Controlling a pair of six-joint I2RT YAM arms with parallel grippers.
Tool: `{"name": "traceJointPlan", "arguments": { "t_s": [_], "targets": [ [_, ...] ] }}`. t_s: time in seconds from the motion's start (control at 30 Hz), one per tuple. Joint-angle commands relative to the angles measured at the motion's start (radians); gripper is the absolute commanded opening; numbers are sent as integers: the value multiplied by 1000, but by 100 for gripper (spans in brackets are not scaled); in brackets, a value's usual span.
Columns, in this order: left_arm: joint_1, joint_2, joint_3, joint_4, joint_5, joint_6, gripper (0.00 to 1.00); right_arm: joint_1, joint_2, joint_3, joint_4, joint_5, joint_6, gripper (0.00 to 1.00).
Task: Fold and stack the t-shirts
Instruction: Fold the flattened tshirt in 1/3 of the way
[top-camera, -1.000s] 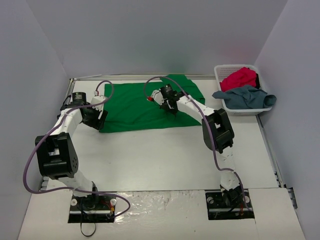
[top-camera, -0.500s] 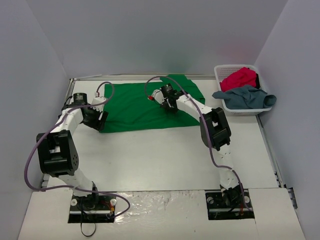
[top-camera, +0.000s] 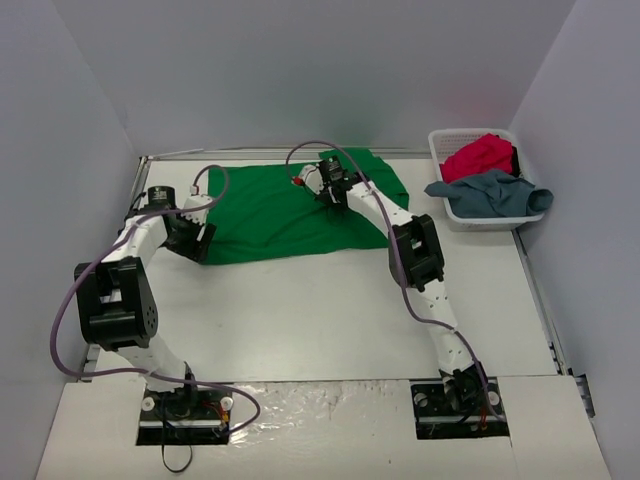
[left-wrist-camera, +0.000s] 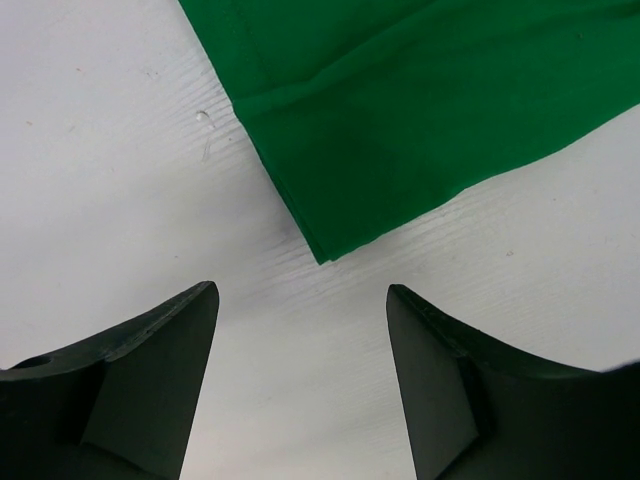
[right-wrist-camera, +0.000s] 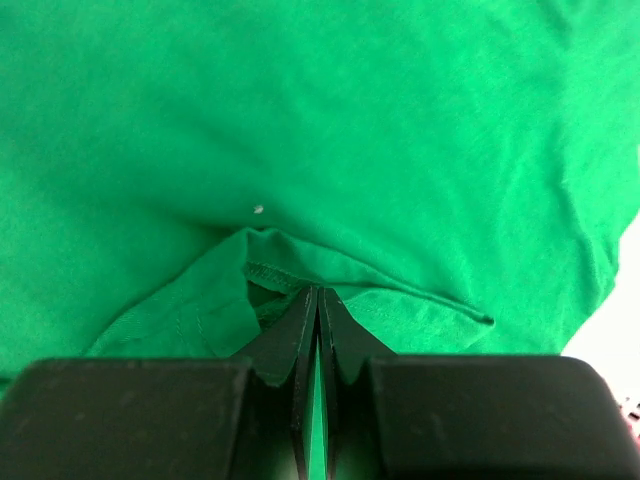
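- green t-shirt (top-camera: 262, 212) lies spread on the far half of the desk (top-camera: 320, 310).
- right hand (right-wrist-camera: 318, 300) is clamped on a pinched fold and has just pulled it toward the far edge, so the fold looks underway.
- left hand (left-wrist-camera: 300, 292) has its fingers apart, just off the shirt's near-left corner, not touching.
- red t-shirt (top-camera: 478, 155) and grey-blue t-shirt (top-camera: 490, 192) are unfolded in the basket (top-camera: 437, 140), well apart to the right.
- nothing seen in the fold path.

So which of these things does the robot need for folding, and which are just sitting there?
For the job:
green shirt, spread on the table and pinched by the right fingers
red shirt and grey-blue shirt, piled in the basket

Just there:
the white basket
the table
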Motion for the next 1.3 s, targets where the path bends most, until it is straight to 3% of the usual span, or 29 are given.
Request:
{"name": "traceJointPlan", "arguments": {
  "t_s": [0.0,0.23,0.47,0.57,0.7,0.87,1.0,1.27],
  "targets": [
    [12,-38,1,-10,-30,12,67,-6,42,119,-17,17,-10,0],
    [18,-94,10,-36,-23,12,67,-8,-22,92,-12,84,-19,0],
    [9,-202,-5,-38,2,26,68,-16,-238,-58,31,126,38,0],
    [-7,-245,-50,-30,-13,65,68,-20,-329,-140,45,152,33,10],
    [-34,-297,-140,-4,-44,121,68,-51,-447,-265,54,111,33,31],
    [-102,-341,-214,10,-108,188,69,-107,-632,-509,32,15,33,39],
    [-164,-348,-280,80,-156,225,69,-146,-731,-644,-59,-54,43,37],
    [-167,-280,-340,220,-214,293,69,-190,-831,-809,-129,-144,98,35]
  ]
}}
